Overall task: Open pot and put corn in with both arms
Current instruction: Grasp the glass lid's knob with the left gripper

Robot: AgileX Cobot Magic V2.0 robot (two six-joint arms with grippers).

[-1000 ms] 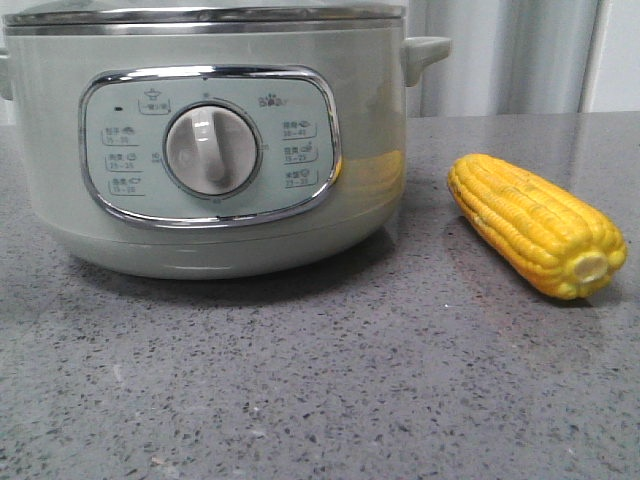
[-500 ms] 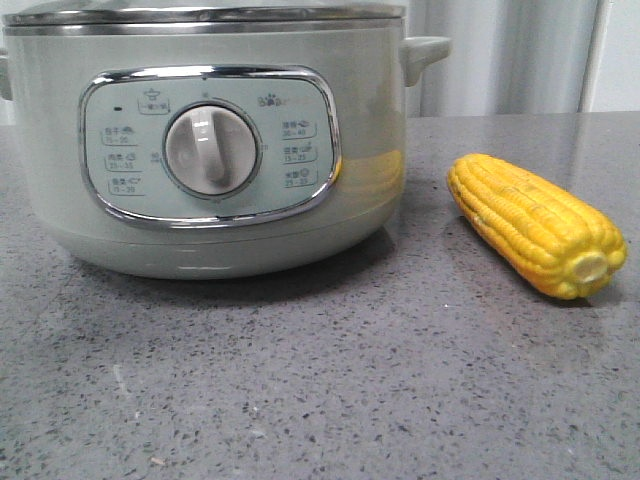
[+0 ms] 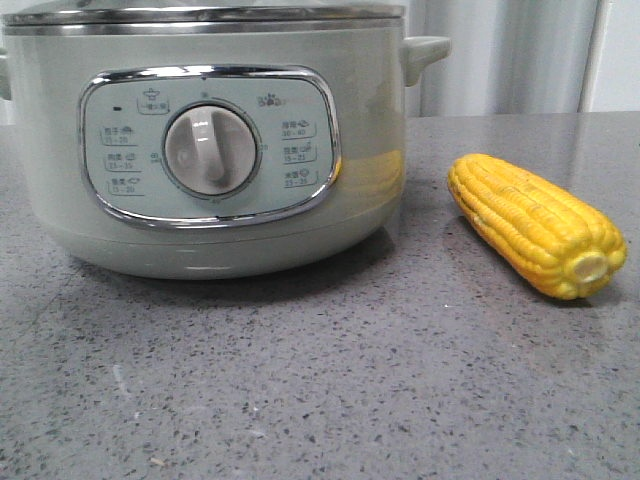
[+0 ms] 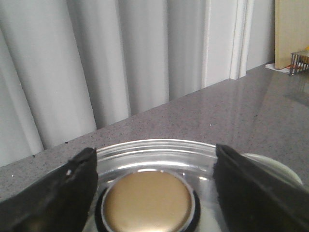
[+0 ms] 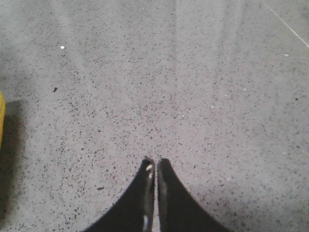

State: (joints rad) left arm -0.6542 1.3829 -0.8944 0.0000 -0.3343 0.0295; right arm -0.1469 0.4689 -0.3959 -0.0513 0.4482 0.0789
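The pale sage-green pot (image 3: 200,210) stands at the left of the front view with its white dial (image 3: 212,150) facing me and its lid on. The yellow corn (image 3: 535,222) lies on the grey table to its right, stub end toward me. Neither gripper shows in the front view. In the left wrist view my left gripper (image 4: 154,169) is open, its black fingers (image 4: 63,188) on either side of the lid's round brass-coloured knob (image 4: 147,202), apart from it. My right gripper (image 5: 155,164) is shut and empty over bare table; a yellow sliver of corn (image 5: 1,121) shows at the frame edge.
The speckled grey table (image 3: 320,400) stretches in front of the pot and corn. White curtains (image 4: 96,63) hang behind the table. A small wire object (image 4: 300,62) and a pale board stand at the far edge in the left wrist view.
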